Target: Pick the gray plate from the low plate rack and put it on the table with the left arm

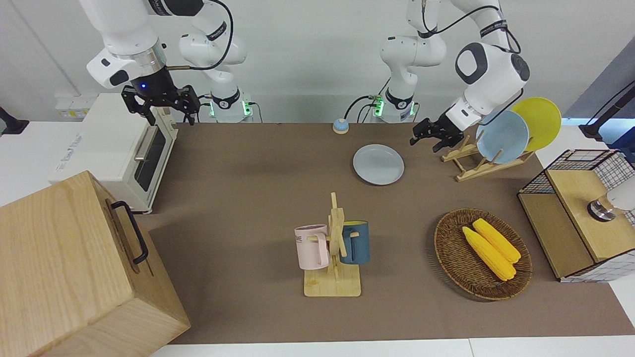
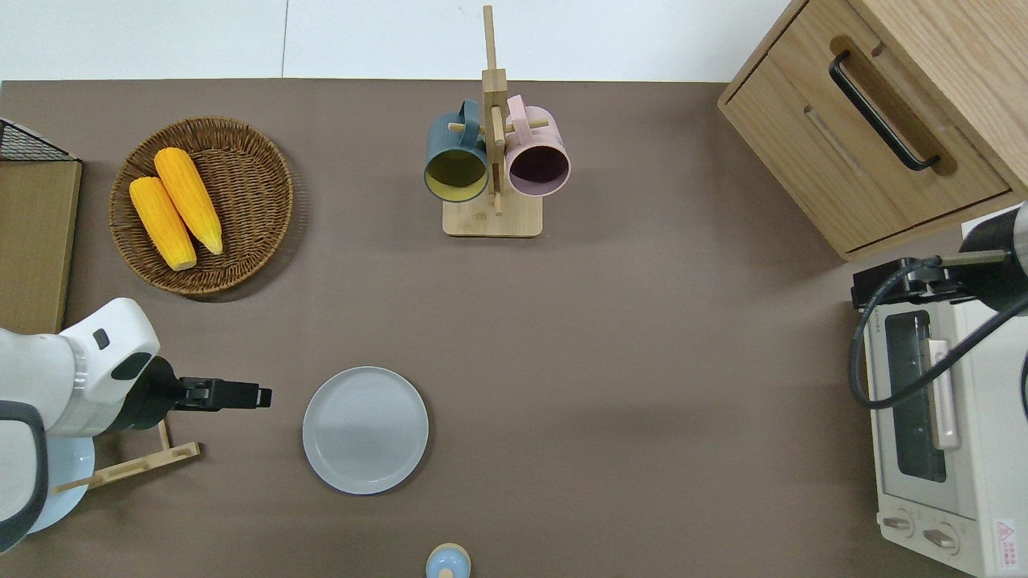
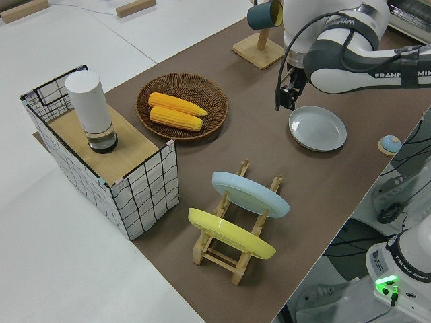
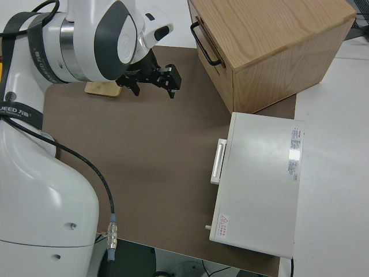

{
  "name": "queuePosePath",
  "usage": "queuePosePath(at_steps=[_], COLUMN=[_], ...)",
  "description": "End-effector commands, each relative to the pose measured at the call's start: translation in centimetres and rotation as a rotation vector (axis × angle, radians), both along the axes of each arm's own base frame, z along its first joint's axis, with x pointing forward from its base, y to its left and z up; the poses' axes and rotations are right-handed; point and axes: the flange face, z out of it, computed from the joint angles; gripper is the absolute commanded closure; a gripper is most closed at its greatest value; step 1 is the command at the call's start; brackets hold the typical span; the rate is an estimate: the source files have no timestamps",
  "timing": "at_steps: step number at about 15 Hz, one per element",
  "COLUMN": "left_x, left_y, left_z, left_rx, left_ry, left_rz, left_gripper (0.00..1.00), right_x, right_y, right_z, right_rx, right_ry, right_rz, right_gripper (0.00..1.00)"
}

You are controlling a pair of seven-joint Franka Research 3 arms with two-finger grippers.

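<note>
The gray plate (image 1: 378,164) (image 2: 365,429) (image 3: 317,128) lies flat on the brown table (image 1: 248,198), beside the low plate rack (image 1: 476,166) (image 2: 128,466) (image 3: 222,259), toward the right arm's end from it. The rack holds a light blue plate (image 1: 502,136) and a yellow plate (image 1: 540,121) on edge. My left gripper (image 1: 425,144) (image 2: 265,396) (image 3: 283,101) hangs open and empty over the strip of table between the rack and the gray plate, touching neither. My right gripper (image 1: 161,106) (image 4: 154,86) is open and parked.
A wicker basket (image 2: 241,241) with two corn cobs lies farther from the robots than the rack. A wooden mug stand (image 2: 491,217) holds two mugs mid-table. A small blue bell (image 2: 447,562) sits near the robots. A toaster oven (image 2: 936,433) and wooden cabinet (image 2: 867,160) occupy the right arm's end.
</note>
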Motion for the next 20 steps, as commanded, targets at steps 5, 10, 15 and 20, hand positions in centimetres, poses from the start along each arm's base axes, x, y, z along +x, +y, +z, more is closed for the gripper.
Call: queuePosePath(at_steps=[5, 10, 15, 20], left_x=[0.8, 0.4, 0.2, 1.6], left_y=[2.1, 3.4, 2.5, 2.6], left_z=[10.0, 12.1, 13.4, 13.1], left_rx=[0.173, 0.269, 0.390, 0.377], left_ry=[0.012, 0.019, 0.023, -0.057], left_rz=[0.004, -0.019, -0.103, -0.134], left_gripper=[0.00, 0.00, 0.00, 0.00], right_x=[0.0, 0.0, 0.0, 0.0], right_y=[0.1, 0.1, 0.1, 0.1], right_z=[0.1, 0.1, 0.1, 0.1], right_rx=[0.004, 0.004, 0.004, 0.003], right_ry=[0.003, 0.003, 0.003, 0.003], right_rz=[-0.003, -0.003, -0.003, -0.003], right_gripper=[0.017, 0.017, 0.017, 0.017])
